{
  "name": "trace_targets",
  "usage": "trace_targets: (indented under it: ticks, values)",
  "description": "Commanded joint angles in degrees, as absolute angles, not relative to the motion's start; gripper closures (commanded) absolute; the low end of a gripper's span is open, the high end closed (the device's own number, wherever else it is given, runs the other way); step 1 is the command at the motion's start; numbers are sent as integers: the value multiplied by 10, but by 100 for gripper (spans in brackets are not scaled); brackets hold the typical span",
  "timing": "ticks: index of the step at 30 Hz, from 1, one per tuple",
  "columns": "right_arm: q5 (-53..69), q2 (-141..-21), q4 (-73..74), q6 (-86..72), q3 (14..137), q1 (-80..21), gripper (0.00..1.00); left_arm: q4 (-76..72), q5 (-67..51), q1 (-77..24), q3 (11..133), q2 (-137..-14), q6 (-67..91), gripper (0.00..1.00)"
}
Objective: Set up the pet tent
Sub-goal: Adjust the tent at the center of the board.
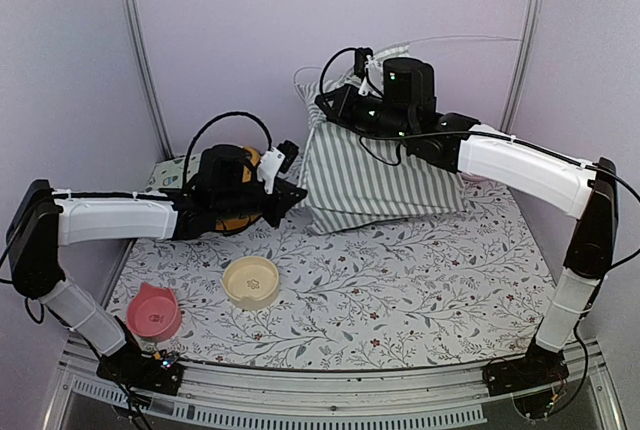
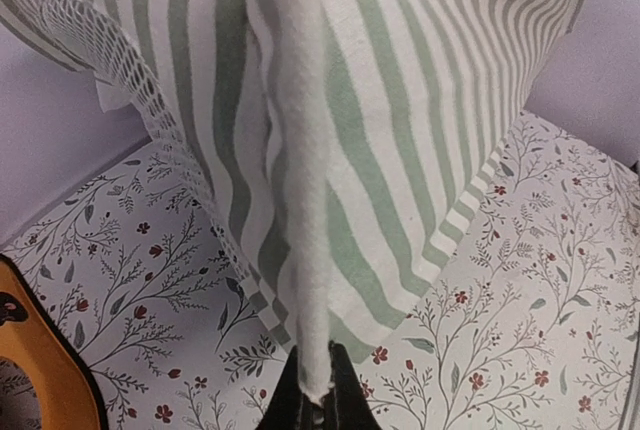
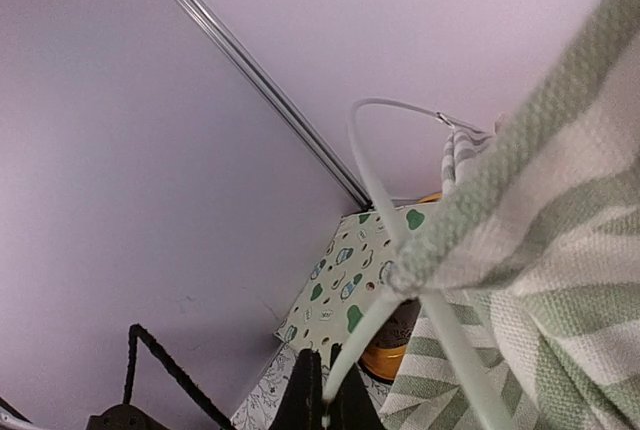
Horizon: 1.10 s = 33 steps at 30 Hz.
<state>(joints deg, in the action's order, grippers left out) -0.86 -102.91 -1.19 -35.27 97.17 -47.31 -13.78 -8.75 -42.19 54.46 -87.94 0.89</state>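
— What have we got at the left pincer [image 2: 315,405]?

— We see its jaws pinched tight on the lower tip of a white seam strip of the pet tent [image 2: 400,100]; the striped fabric rises straight above the fingertips and fills the wrist view; up and to the left hangs the lace flap [image 2: 110,50]; the floral tablecloth [image 2: 520,280] lies beneath; an orange object [image 2: 40,370] sits low on the pincer's left.

— And the right pincer [image 3: 322,402]?

— We find it closed on a thin white pole [image 3: 367,338]; the pole runs up and to the right from the fingertips into a fabric sleeve of the tent; a second pole [image 3: 370,182] arches above; beyond the pincer a cream mat [image 3: 345,280] printed with green shapes lies against the purple wall [image 3: 150,150].

— Where is the tent overall?

— From above we see a raised, partly opened striped tent between the two pincers; the left one meets its lower left corner, the right one its top; nearer the arm bases than the left pincer sit a cream bowl [image 1: 250,282] and a pink bowl [image 1: 155,312], both well apart from the tent.
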Motion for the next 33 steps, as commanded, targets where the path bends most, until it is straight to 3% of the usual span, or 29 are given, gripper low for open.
trace_targets:
  ticks: [1, 12, 19, 33]
  values:
    - [-11, -1023, 17, -323, 982, -470, 100, -169, -90, -428, 553, -854, -7, 100]
    - [59, -1020, 37, -285, 876, -502, 100, -135, -105, -429, 667, -836, -57, 100]
    - [6, -1033, 29, -279, 825, -528, 100, -114, -146, -430, 745, -828, -71, 100]
    - [-33, -1060, 9, -268, 774, -567, 100, -124, -175, -437, 780, -809, -78, 97]
